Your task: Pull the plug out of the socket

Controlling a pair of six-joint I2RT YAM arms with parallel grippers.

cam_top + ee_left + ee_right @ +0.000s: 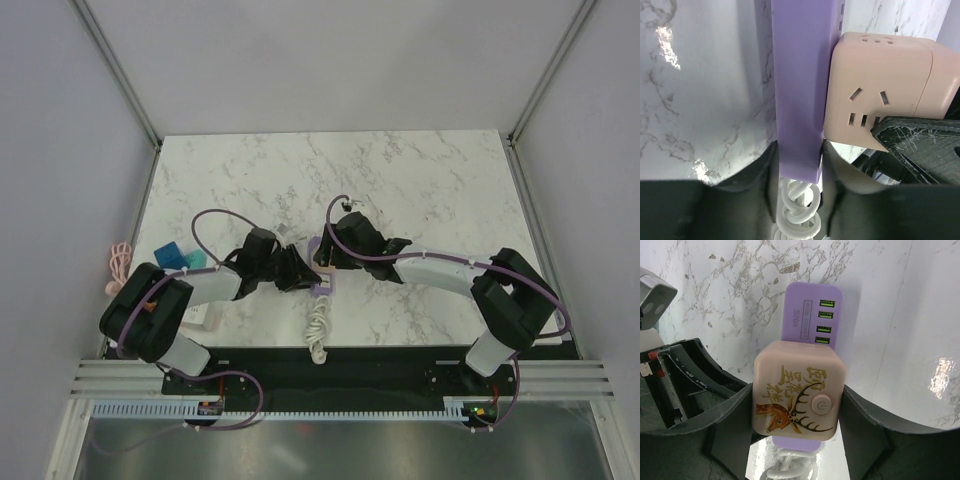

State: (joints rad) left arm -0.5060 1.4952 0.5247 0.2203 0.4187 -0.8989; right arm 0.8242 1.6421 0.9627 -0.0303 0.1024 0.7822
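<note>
The socket [812, 310] is smooth lilac plastic with a soft satin sheen. On the socket, the plug [799, 390] is smooth beige plastic, faintly glossy, with shiny gold printing. At the socket's end, the cord [797, 212] is glossy white plastic. Beneath the socket, the table [700, 100] is polished, marble-patterned, mirroring glare. Beside the socket, the right gripper [798, 405] has matt black plastic fingers [920, 145], finely textured and scratched.

**Plug [799, 390] seated on power strip [812, 305]**

Your beige cube plug, printed with a gold deer, sits plugged into the lilac power strip, flanked by the right gripper's [799, 412] fingers. The strip's corded end lies pinched inside your left gripper [799, 160].
</note>
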